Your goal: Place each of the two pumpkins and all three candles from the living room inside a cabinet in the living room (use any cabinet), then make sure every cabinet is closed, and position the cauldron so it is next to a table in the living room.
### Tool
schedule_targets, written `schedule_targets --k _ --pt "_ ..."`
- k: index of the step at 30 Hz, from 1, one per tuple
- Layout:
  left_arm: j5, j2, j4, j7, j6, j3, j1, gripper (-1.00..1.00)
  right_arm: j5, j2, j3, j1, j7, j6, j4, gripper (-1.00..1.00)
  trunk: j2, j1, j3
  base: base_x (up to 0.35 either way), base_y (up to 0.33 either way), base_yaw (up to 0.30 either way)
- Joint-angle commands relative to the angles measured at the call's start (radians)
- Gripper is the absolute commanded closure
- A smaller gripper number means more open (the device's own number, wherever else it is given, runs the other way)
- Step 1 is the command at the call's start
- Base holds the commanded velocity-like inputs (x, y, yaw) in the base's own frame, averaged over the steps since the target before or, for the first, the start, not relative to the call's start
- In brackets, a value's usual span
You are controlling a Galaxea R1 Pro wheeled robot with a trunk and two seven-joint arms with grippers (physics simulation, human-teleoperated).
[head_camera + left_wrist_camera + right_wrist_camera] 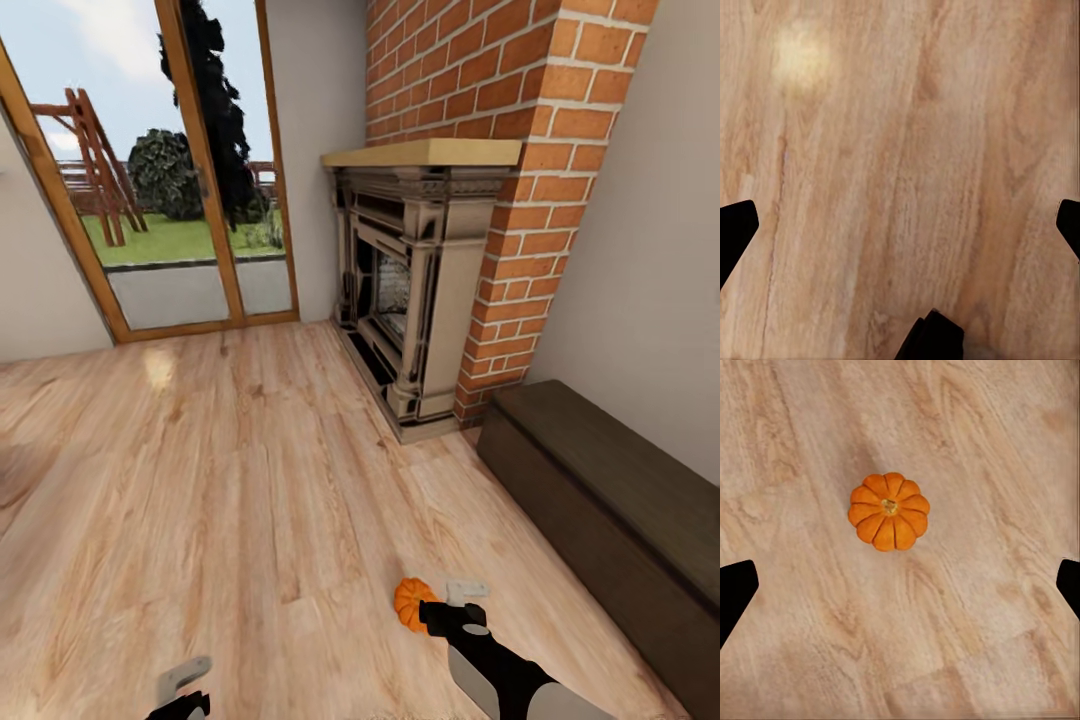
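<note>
One small orange ribbed pumpkin sits upright on the wood floor. My right gripper hovers above it, open, with its dark fingers spread wide and nothing between them. Its pale fingertip lies just right of the pumpkin in the head view. My left gripper hangs open over bare floor at the lower left. The long dark-brown cabinet stands along the right wall, its front flush and shut. The candles, the cauldron and the table are out of view.
A stone fireplace set in a brick chimney stands ahead, just left of the cabinet's end. Glass patio doors fill the far left wall. Open wood floor stretches between them and me.
</note>
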Motion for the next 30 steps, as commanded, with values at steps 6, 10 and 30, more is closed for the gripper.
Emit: schedule_targets --k 6,10,30 --pt "0.004 0.002 -0.003 0.008 0.006 -0.009 0.0 -1.0 -0.009 0.0 0.008 -0.001 -0.007 -0.001 0.0 -1.0 0.0 0.0 -0.007 0.0 0.0 -0.216" --pt "0.004 0.002 -0.003 0.008 0.006 -0.009 0.0 -1.0 -0.009 0.0 0.008 -0.001 -0.007 -0.001 0.0 -1.0 0.0 0.0 -0.011 0.0 0.0 -0.216" --pt "0.003 0.003 -0.003 0.008 0.006 -0.01 0.0 -1.0 -0.009 0.0 0.008 -0.002 -0.007 -0.002 0.0 -1.0 0.0 0.0 -0.032 0.013 0.005 -0.216"
